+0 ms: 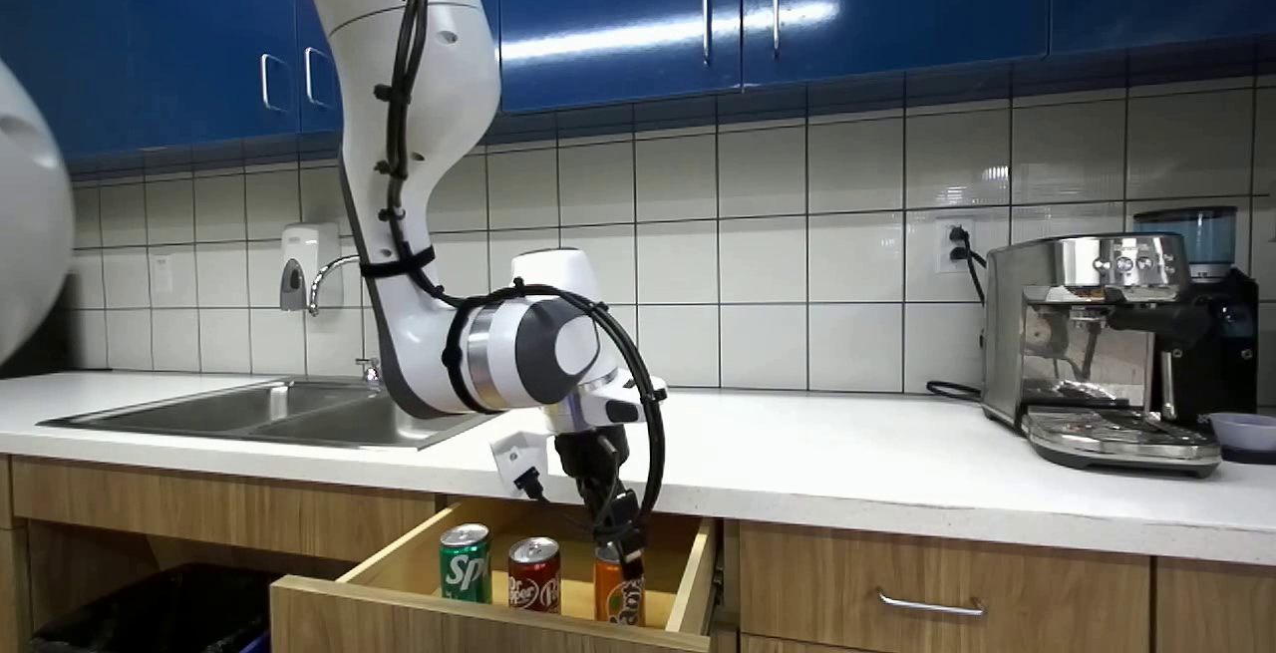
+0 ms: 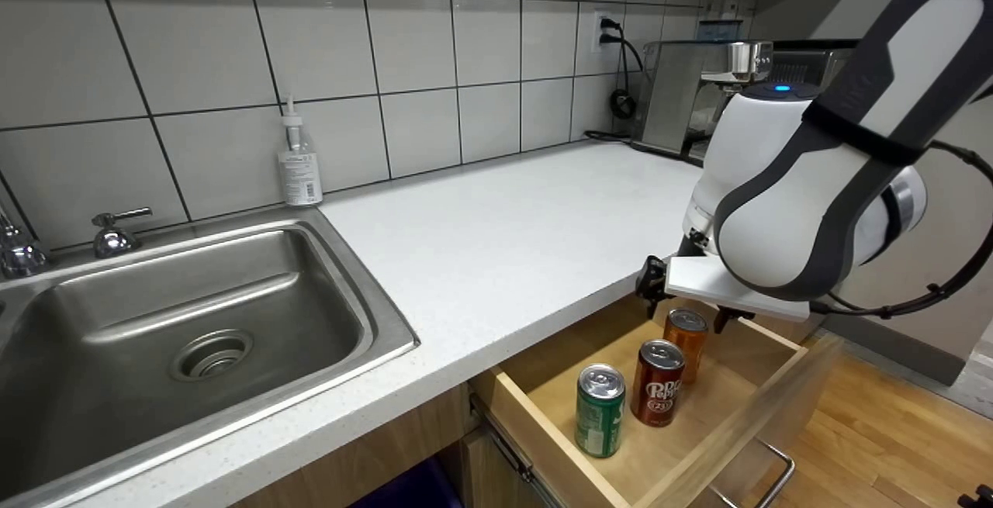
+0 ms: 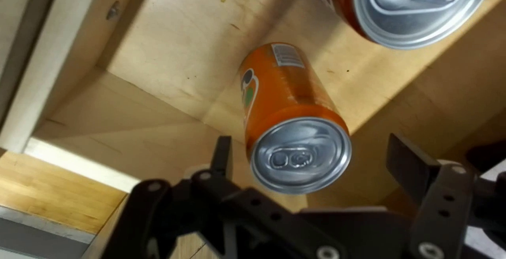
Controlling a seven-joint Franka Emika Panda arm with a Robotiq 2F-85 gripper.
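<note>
My gripper point(image 3: 308, 147) stands open over the drawer, its dark fingers point(image 3: 409, 166) on either side of an orange Fanta can point(image 3: 290, 89). In the wrist view gaps show between the can's silver lid and both fingers; nothing is held. The can stands upright in the pulled-out wooden drawer point(image 1: 399, 628), and a finger partly covers it in an exterior view point(image 1: 606, 593). Beside it stand a dark red Dr Pepper can point(image 2: 658, 388) and a green Sprite can point(image 2: 599, 415), both upright. The Sprite can is out of the wrist view.
A white counter point(image 2: 504, 244) overhangs the drawer's back. At one end lies a steel sink point(image 2: 357, 283) with a pump bottle point(image 2: 301, 178) behind it. A coffee machine point(image 1: 1097, 334) stands at the other end. The drawer's wooden side walls point(image 1: 690, 583) flank the cans.
</note>
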